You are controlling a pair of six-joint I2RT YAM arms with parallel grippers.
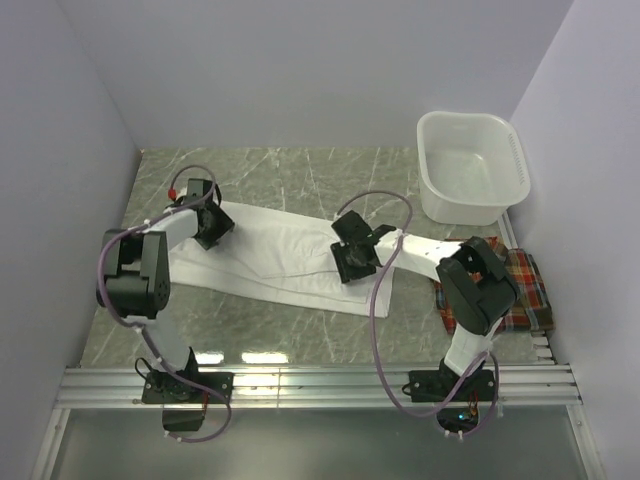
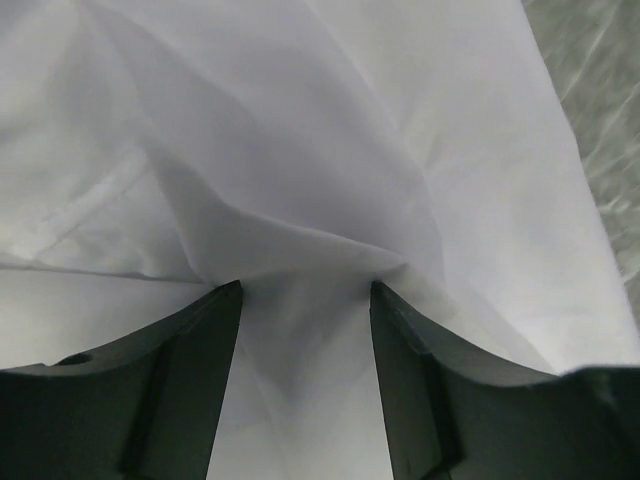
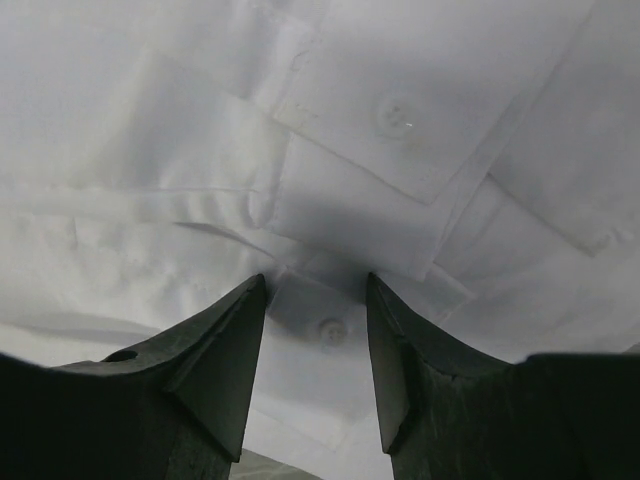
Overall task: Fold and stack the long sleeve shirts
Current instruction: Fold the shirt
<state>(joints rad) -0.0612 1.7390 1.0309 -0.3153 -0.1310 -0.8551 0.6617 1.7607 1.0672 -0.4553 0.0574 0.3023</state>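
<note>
The white long sleeve shirt [image 1: 282,252] lies as a long folded strip across the middle of the table. My left gripper [image 1: 213,228] is down on its left end. In the left wrist view the left gripper [image 2: 305,290] stands open, and a low ridge of white cloth [image 2: 300,180] bunches at its fingertips. My right gripper [image 1: 352,262] rests on the strip right of the middle. It is open too [image 3: 315,283], above a buttoned cuff or placket [image 3: 400,150]. The plaid long sleeve shirt [image 1: 526,290] lies folded at the right edge, behind my right arm.
A white plastic basin [image 1: 520,160] stands at the back right corner. Walls close in the table on the left, back and right. Green marbled tabletop [image 1: 300,170] shows behind the white shirt. A metal rail [image 1: 320,380] runs along the near edge.
</note>
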